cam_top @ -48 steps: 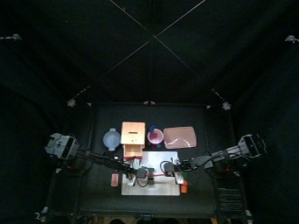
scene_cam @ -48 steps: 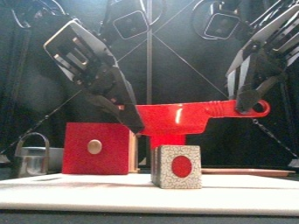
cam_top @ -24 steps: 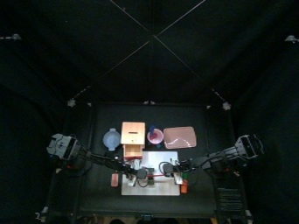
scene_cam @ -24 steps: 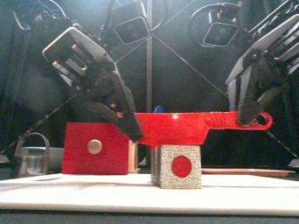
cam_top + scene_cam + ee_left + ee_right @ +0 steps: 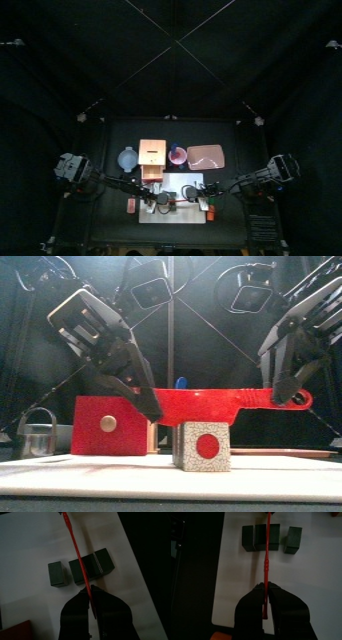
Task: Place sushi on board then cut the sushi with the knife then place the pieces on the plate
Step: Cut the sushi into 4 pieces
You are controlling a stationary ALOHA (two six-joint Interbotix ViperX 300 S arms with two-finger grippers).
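Left hand [image 5: 147, 406] and right hand [image 5: 283, 394] each grip an end of the red knife [image 5: 214, 402], level across the sushi roll [image 5: 203, 446] on the white board [image 5: 80, 474].

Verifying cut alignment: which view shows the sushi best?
Right wrist view: the sushi seen from above, one block apart, knife crossing the rest. Left wrist shows much the same, turned. Front shows only its end face. Top: too small.

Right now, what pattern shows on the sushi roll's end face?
Speckled white around a red centre on the sushi roll; clearest in the front view.
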